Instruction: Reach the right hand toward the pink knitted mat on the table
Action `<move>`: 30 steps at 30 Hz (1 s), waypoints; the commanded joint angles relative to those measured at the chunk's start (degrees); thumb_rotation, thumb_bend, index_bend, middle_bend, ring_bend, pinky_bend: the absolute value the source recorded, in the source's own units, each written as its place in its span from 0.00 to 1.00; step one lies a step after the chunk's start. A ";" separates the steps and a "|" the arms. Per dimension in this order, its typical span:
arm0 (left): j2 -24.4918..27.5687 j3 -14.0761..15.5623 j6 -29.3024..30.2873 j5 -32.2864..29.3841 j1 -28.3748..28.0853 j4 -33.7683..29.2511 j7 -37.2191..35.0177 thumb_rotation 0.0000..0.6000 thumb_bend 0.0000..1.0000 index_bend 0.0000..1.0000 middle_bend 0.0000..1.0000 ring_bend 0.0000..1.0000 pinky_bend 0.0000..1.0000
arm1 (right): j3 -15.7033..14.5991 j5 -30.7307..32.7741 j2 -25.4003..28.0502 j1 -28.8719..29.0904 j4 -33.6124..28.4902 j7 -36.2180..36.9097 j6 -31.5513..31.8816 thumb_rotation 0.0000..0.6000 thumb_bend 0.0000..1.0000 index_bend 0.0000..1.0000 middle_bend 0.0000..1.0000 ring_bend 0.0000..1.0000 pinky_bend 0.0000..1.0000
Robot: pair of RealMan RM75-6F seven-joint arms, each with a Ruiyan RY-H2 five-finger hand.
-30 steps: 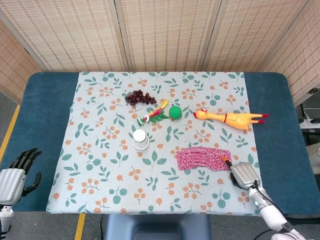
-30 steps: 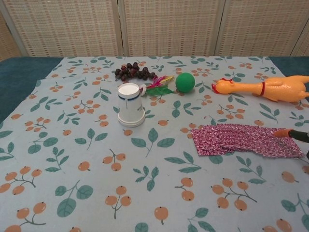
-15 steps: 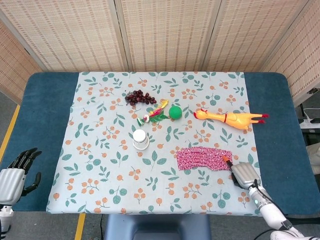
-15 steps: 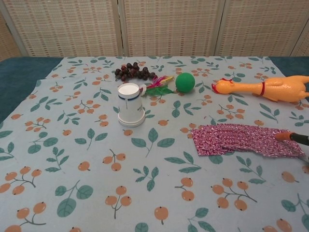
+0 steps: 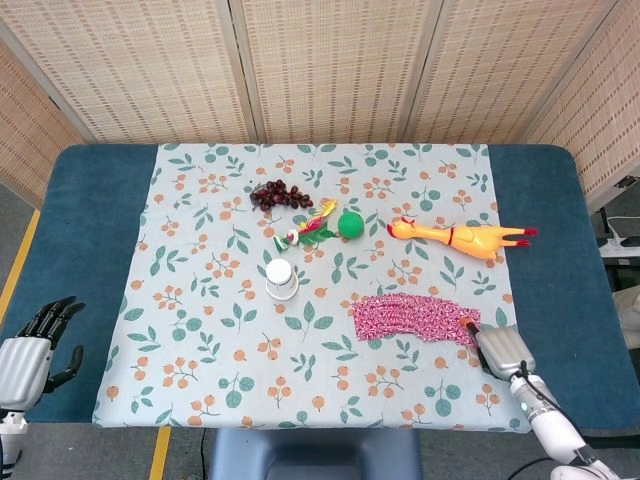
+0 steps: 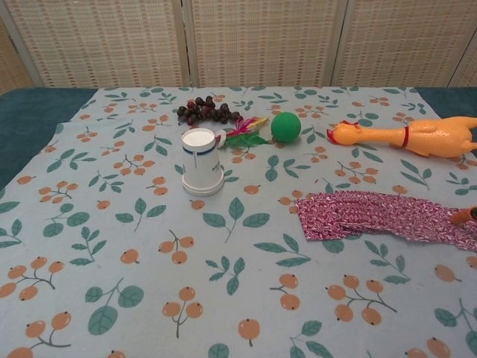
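Two cameras, and they split the scene pretty unevenly. Only the head view gets the right hand (image 5: 500,348) properly: it sits at the right end of the pink knitted mat (image 5: 415,318), an orange fingertip touching or just at the mat's edge. From above you mostly see the back of the hand, so I can't tell whether the fingers are spread or curled. The chest view only catches that orange tip poking in at the right border, next to the mat's (image 6: 384,216) end.

The mat itself lies flat on the floral tablecloth (image 5: 210,330), in the right-front part, a bit rumpled along its left side in the chest view.

Behind the mat is the rubber chicken (image 5: 460,236), head pointing left. Left of that, the green ball (image 5: 349,224), a colourful feathered toy (image 5: 308,228) just beside it, and a bunch of dark grapes (image 5: 279,194) further back. The white cup (image 5: 281,277) stands upright near the middle; the chest view shows its blue band and handle, which the head view doesn't.

The left hand (image 5: 30,348) only shows in the head view, off the table's left-front corner, fingers apart, holding nothing.
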 commanded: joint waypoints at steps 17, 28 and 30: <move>0.01 -0.03 -0.05 -0.04 -0.02 -0.22 0.31 1.00 0.49 0.18 0.12 0.13 0.34 | -2.25 5.17 3.85 -0.47 -4.65 -8.01 2.88 1.00 0.75 0.45 0.77 0.85 0.95; 0.04 0.02 -0.29 -0.05 -0.11 -0.14 0.29 1.00 0.49 0.18 0.12 0.13 0.34 | -1.25 -3.70 2.41 -1.80 -5.14 -1.30 8.61 1.00 0.75 0.45 0.77 0.85 0.95; 0.03 0.06 -0.37 -0.08 -0.12 -0.16 0.37 1.00 0.49 0.18 0.12 0.13 0.34 | -1.05 -5.50 1.58 -1.72 -3.98 0.85 8.72 1.00 0.75 0.43 0.77 0.85 0.95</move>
